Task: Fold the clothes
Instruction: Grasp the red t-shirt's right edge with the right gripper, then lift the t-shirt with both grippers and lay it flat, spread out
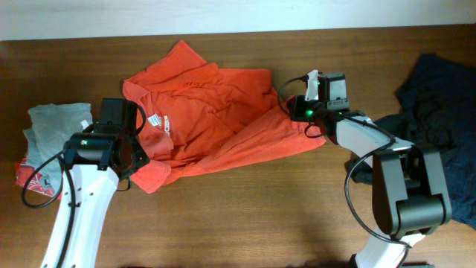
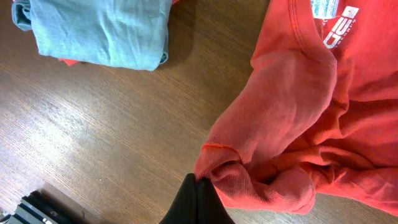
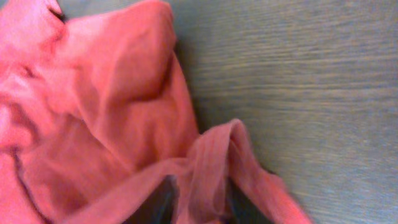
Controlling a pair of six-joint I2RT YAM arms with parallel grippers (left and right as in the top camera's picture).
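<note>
Left gripper is pinching the orange shirt, and my right gripper is still closing on it. Lettering is within the frame.

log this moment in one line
left pincer shut on orange T-shirt | right pincer closing on orange T-shirt | crumpled, unfolded

**Printed marks on the orange-red T-shirt.**
Left wrist view: white printed lettering sits just below the collar. It is within the frame, but its blocky characters are too unclear to read as a word. A white neck label inside the collar bears small blue print, too fine to read. Overhead view: the lettering shows only as an illegible white patch.
</note>
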